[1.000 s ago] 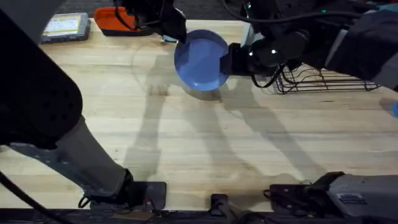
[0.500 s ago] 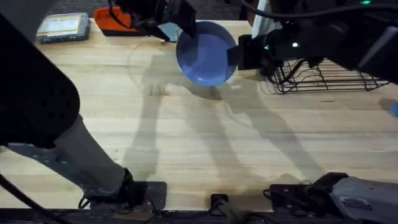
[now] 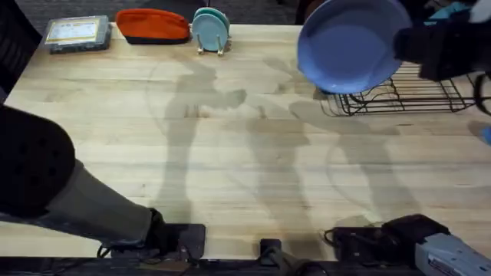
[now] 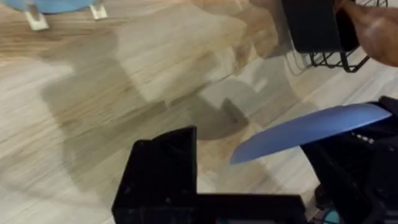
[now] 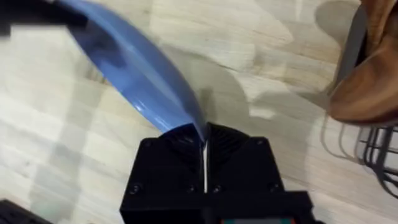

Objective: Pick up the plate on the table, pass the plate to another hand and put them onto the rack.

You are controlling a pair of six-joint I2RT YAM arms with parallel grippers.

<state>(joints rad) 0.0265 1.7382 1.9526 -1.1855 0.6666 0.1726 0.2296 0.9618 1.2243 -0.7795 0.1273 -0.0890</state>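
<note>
Bright light, soft shadows, blurred edges

The light wooden table [image 3: 230,153] carries a black wire rack [image 3: 406,96] at its far right, a small holder of teal plates [image 3: 211,31], an orange pouch [image 3: 152,25] and what looks like a flat labelled box [image 3: 77,33] along the far edge.

The pale holder [image 3: 211,47] with 2 teal plates [image 3: 209,29] stands at the far edge of the tabletop. Just beside the holder, toward the far left corner, lies an orange pouch [image 3: 152,25], and beyond the pouch a clear plastic box [image 3: 77,33] with a yellow-and-white label. Behind the holder, past the table edge, the floor is dark grey. Soft overlapping shadows spread across the pale wood on the near side of the holder.
</note>
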